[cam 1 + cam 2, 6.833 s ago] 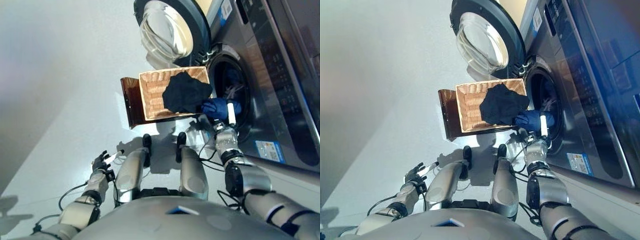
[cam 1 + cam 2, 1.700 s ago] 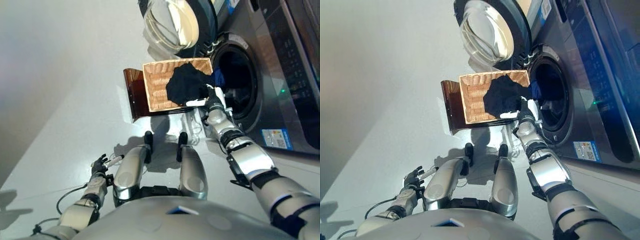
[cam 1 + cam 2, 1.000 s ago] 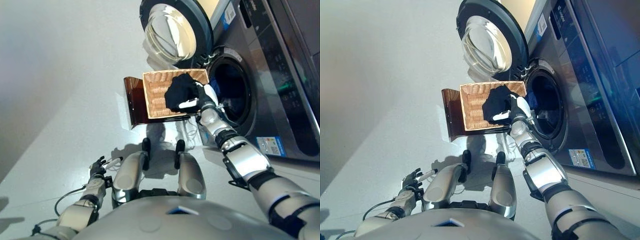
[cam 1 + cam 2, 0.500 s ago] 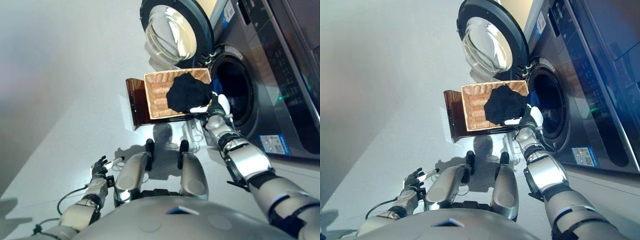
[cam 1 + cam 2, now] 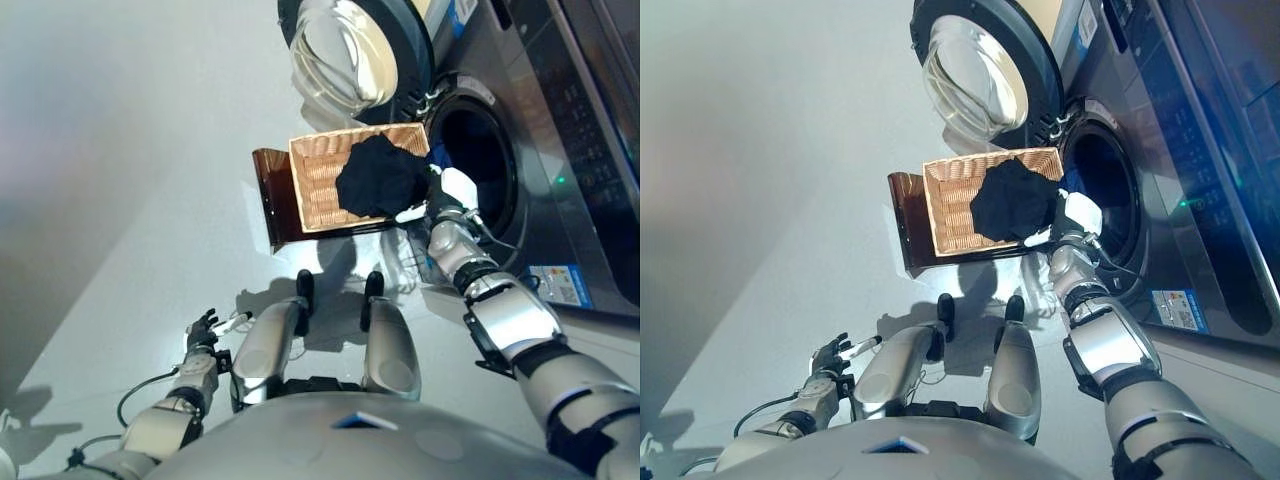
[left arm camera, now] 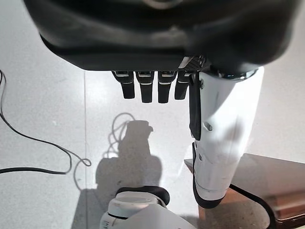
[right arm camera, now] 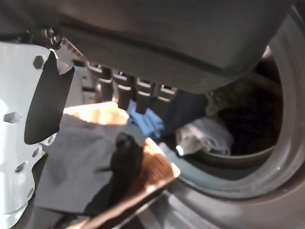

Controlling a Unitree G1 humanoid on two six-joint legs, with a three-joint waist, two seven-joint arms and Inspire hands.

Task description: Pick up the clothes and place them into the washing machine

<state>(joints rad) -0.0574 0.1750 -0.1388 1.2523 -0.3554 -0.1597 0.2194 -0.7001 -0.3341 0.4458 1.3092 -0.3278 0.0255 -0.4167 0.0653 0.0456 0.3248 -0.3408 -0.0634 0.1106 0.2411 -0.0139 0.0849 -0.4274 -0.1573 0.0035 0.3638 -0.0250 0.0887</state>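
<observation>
A black garment (image 5: 380, 178) lies heaped over the right end of a wicker basket (image 5: 315, 180), which stands on a brown stand before the open washing machine (image 5: 560, 120). My right hand (image 5: 450, 190) hovers between the basket's right corner and the drum opening (image 5: 480, 165), open and holding nothing. In the right wrist view the dark garment (image 7: 76, 152) sits right of the white-covered thumb (image 7: 19, 124). A blue cloth (image 7: 145, 121) hangs at the drum's rim, with pale laundry (image 7: 205, 136) inside. My left hand (image 5: 205, 328) hangs open low at the left, far from the basket.
The round glass door (image 5: 350, 45) stands swung open beyond the basket. The brown stand (image 5: 270, 190) juts out past the basket's left side. Bare grey floor spreads to the left.
My right hand has drawn back from the drum opening toward the basket's right corner. The blue cloth it held earlier is out of its grip. The camera shifted slightly.
</observation>
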